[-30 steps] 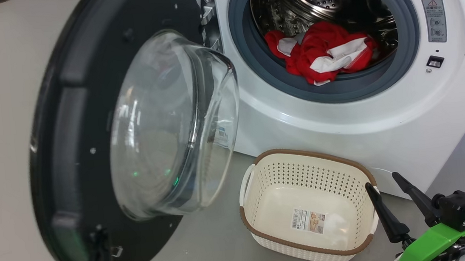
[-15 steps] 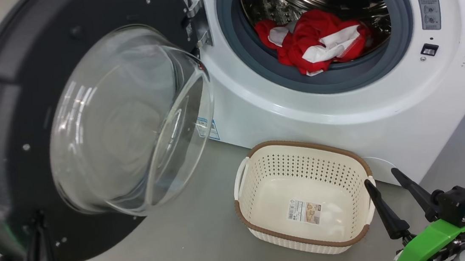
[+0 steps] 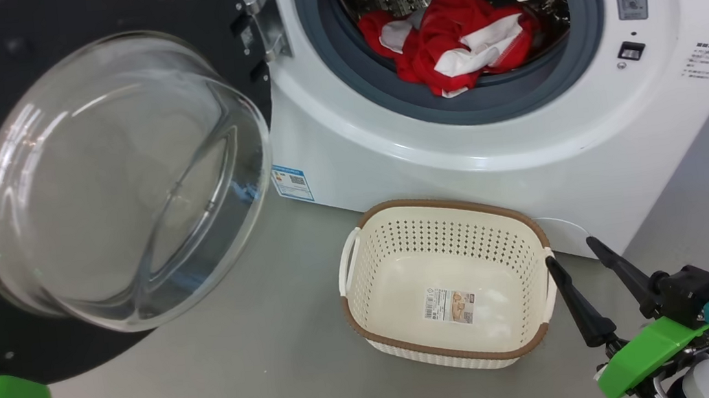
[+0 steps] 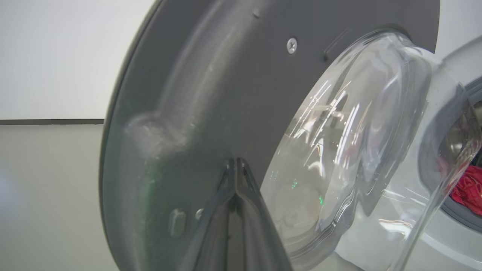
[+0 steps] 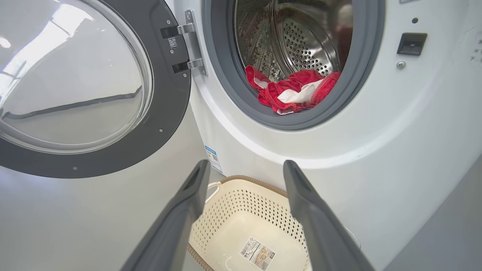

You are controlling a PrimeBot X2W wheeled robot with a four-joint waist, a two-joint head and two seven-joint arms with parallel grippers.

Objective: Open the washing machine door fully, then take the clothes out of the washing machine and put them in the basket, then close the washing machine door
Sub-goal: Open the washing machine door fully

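Washing machine door (image 3: 119, 182): swung wide open to the left of the opening, hanging on its metal hinge (image 3: 263, 22). Its clear glass bowl bulges out from the dark inner face.
Left gripper (image 4: 235, 165): the 2 dark fingers are pressed together into 1 point. In the left wrist view they rise in front of the door's grey inner face, just beside the edge of the glass bowl. I cannot tell whether the tip touches the door.
Right gripper (image 3: 571, 253): the 2 fingers stand apart with open space between them. It sits low at the right, just beside the basket's right end, pointing toward the washing machine (image 3: 456, 170).
Clothes (image 3: 443, 41): 1 red heap with white bands, lying at the front of the steel drum (image 5: 301, 41) and lapping onto the lower lip of the grey seal (image 3: 494, 98).
Basket (image 3: 433, 204): upright on the grey floor (image 3: 247, 365), just in front of the machine and below its opening. A sticker (image 3: 448, 305) shows on its bottom.
Blue label (image 3: 291, 182): on the machine's white front, low at the left, near the door's glass.
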